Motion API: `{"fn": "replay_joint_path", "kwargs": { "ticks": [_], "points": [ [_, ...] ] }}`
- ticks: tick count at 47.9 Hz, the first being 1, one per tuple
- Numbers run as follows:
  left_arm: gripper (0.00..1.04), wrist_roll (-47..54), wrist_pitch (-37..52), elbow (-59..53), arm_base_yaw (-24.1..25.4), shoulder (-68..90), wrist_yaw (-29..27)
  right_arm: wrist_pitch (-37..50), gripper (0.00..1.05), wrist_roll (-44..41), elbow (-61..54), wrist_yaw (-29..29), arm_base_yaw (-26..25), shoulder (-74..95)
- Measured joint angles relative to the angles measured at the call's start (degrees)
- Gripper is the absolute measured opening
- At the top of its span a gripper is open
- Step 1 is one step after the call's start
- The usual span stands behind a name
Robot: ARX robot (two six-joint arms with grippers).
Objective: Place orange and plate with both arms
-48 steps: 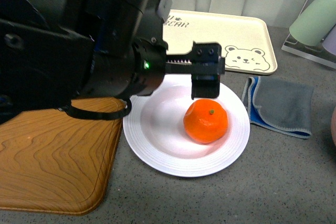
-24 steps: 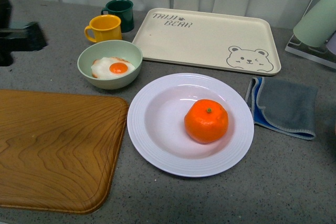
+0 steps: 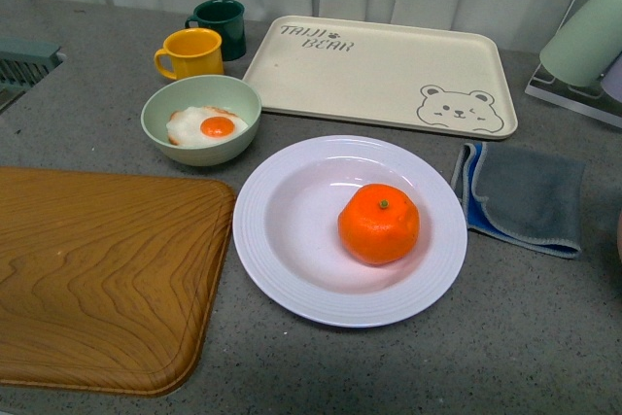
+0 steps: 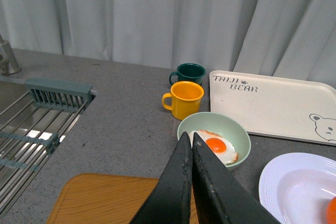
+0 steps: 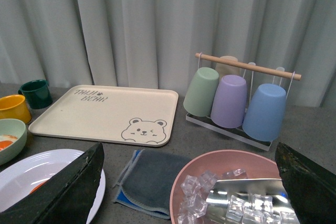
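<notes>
Nearest to you in the front view, the wooden board (image 3: pixel 97 279) lies at the left, and the plate (image 3: pixel 282 269) stands just beside its right edge on the grey counter (image 3: pixel 544 337). The orange (image 3: pixel 379 224) sits inside the plate, a little right of its middle, with the green stem dot turned up. Right of the plate you find a folded grey cloth (image 3: pixel 525 196). Behind the plate stands the pale green bowl (image 3: pixel 199 155) with a fried egg (image 3: pixel 207 127). Further back are a yellow mug (image 3: pixel 190 52), a dark green mug (image 3: pixel 222 21) and the cream bear tray (image 3: pixel 384 70). In the left wrist view the left gripper (image 4: pixel 189 139) has its fingers pressed together with nothing between them. In the right wrist view the right gripper (image 5: pixel 189 150) has its fingers wide apart and empty, with a pink bowl (image 5: pixel 220 153) of ice cubes seen between them.
</notes>
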Motion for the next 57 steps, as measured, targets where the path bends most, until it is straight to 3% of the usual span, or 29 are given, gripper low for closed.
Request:
{"fn": "replay_joint_path", "kwargs": {
  "ticks": [11, 15, 19, 57],
  "points": [
    [0.04, 0.0, -8.2, -2.1, 2.5, -10.1, 2.4, 0.0, 0.95, 0.0, 0.0, 0.0, 0.0, 0.0],
    [0.04, 0.0, -11.6, -2.4, 6.0, -14.0, 7.0, 0.0, 0.95, 0.0, 0.0, 0.0, 0.0, 0.0],
    [0.04, 0.0, -14.4, -2.4, 7.7, -17.4, 7.2, 0.0, 0.95, 0.0, 0.0, 0.0, 0.0, 0.0],
    [0.04, 0.0, -37.8, -2.4, 7.9, -42.4, 7.8, 0.0, 0.95, 0.0, 0.0, 0.0, 0.0, 0.0]
  ]
}}
